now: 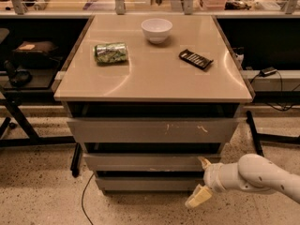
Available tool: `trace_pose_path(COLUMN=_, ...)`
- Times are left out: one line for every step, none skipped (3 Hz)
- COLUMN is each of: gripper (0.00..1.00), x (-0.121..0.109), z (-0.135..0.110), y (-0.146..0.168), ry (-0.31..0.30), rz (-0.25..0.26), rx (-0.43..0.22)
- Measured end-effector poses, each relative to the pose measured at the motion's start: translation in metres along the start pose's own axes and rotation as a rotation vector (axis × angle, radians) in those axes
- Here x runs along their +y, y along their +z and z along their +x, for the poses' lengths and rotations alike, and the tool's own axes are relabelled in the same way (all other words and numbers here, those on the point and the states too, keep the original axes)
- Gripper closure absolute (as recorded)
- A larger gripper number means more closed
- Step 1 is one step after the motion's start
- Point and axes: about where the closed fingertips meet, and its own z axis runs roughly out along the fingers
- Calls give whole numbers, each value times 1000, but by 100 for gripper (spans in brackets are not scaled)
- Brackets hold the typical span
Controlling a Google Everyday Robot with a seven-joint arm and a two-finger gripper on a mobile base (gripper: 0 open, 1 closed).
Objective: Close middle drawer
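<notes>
Where the white arm (pixel 262 175) comes in from the lower right of the frame, its gripper (pixel 201 180) sits low in front of the cabinet, at the right end of the drawer stack. Its two pale fingers are spread apart and hold nothing: the upper fingertip (pixel 204 162) is at the right end of the middle drawer (pixel 140 162), touching it or just short of it, and the lower one hangs beside the bottom drawer (pixel 140 184). The middle drawer lies in the lower centre of the frame, a plain grey front between the wider top drawer (pixel 140 130) with its pale scratch marks and the narrower bottom one. A dark gap shows above its front, and it stands a little forward of the bottom front. On the tan surface (pixel 154 81) above, a white bowl (pixel 156 29) stands near the far edge, a crushed green can (pixel 110 52) lies on its side to the left, and a flat black packet (pixel 195 59) lies to the right, all well apart. A thin cable (pixel 83 198) trails over the speckled floor at the lower left.
</notes>
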Motion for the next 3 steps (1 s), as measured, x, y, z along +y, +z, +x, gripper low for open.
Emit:
trace_pose_path(gripper=0, x=0, z=0, y=0, ry=0, rz=0, rx=0)
trace_pose_path(gripper=0, x=-1, z=0, y=3, ry=-17, rz=-1, rx=31)
trace_pose_path(gripper=0, x=-34, z=26, y=-28, ry=25, rz=66, rx=100)
